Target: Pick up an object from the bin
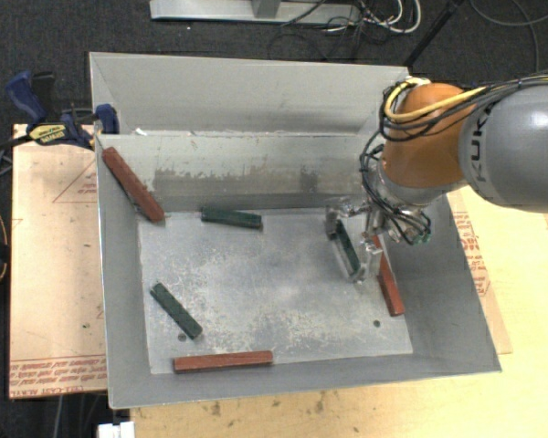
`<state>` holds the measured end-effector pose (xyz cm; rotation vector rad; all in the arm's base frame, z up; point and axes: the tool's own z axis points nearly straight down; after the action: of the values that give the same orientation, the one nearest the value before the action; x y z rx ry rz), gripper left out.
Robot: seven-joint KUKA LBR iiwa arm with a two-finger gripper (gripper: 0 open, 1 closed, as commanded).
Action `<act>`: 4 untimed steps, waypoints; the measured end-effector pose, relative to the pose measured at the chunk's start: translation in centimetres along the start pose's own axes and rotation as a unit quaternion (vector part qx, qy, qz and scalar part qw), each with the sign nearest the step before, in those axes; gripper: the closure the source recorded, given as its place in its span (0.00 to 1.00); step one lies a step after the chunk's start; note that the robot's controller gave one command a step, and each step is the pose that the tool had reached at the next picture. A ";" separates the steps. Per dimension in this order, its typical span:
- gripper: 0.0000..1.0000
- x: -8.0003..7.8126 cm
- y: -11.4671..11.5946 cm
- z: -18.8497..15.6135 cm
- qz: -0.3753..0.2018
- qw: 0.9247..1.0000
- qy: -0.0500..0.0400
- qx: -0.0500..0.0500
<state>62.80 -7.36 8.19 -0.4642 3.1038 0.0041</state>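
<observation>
Dark green bar [347, 247] | right side of bin [256, 286], under claw [359, 252] | claw state: cannot tell

The bin [119, 272] is plain grey metal, its floor mottled with paler scuffs. Three bars are brick red: the corner bar [132, 185], the front bar [223, 361] and the right bar [390, 290]. Three are dark green: the back bar [231, 218], the left bar [175, 311] and the bar under the wrist [347, 247]. The arm [521, 153] is silver-grey, with an orange cover [420, 149] and yellow and white cables [411, 94].
</observation>
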 end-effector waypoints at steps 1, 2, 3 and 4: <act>0.00 0.0 -2.6 -1.2 -0.002 1.000 0.001 0.003; 1.00 -1.8 -3.9 1.1 -0.114 0.993 0.000 0.001; 1.00 -1.8 -3.9 1.1 -0.114 0.993 0.000 0.001; 1.00 0.1 -2.0 -4.1 -0.138 0.990 0.004 -0.002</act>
<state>63.26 -9.29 12.32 -0.8909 3.0182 0.0076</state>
